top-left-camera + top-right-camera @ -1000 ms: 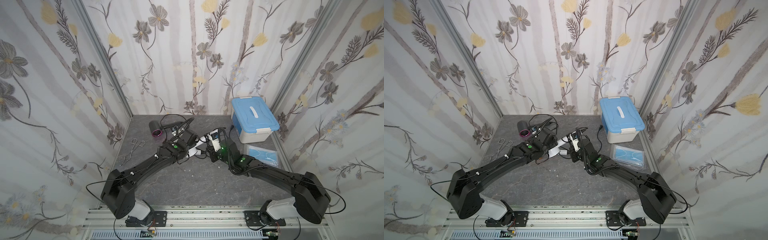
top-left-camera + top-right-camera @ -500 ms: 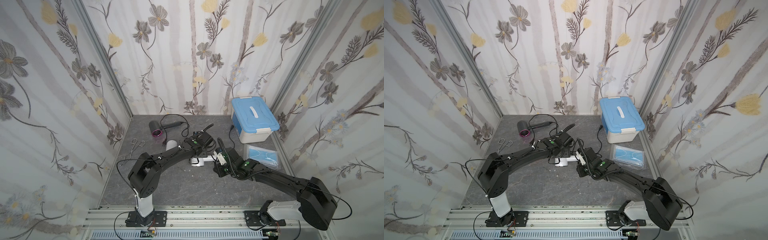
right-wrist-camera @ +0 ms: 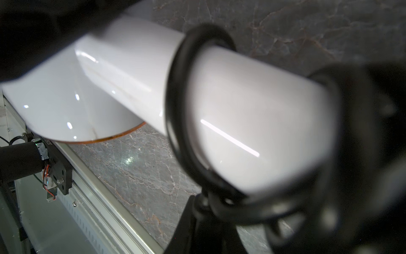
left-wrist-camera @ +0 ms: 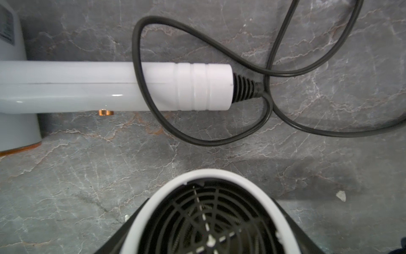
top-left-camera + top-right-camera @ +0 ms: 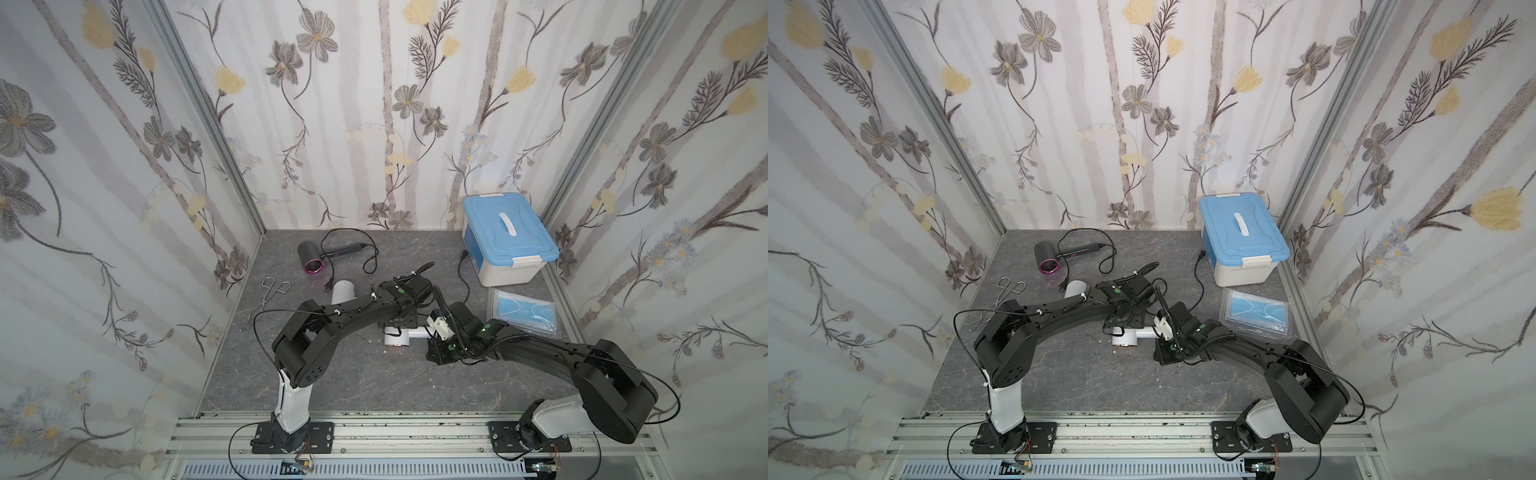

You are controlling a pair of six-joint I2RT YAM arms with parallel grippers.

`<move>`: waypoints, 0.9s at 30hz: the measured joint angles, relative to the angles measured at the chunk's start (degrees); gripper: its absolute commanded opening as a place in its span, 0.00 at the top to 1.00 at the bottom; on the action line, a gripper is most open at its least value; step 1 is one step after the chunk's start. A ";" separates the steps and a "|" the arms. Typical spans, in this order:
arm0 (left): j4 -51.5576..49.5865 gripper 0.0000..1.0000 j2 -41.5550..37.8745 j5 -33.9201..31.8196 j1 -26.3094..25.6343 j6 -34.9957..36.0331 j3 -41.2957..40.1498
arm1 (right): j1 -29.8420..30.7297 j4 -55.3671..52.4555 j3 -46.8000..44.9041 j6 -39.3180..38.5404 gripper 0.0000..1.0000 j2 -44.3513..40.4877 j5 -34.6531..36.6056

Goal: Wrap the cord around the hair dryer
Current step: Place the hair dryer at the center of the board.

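- Your right fingers [image 3: 211,233] pinch the cord [image 4: 136,57], looped once around the hair dryer [image 4: 66,83]
- Left fingers [image 4: 118,239]: you cannot tell their grip
- It is up off the table [image 4: 87,187], apart from the blue box [image 5: 505,232]

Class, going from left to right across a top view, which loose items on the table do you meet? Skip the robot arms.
Metal forceps → dark hair dryer → white hair dryer → blue-lidded box.
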 measured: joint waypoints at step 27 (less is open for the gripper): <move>1.90 0.05 1.09 2.67 -0.09 2.89 0.09 | -1.33 -2.73 0.52 -0.59 0.96 5.38 -2.80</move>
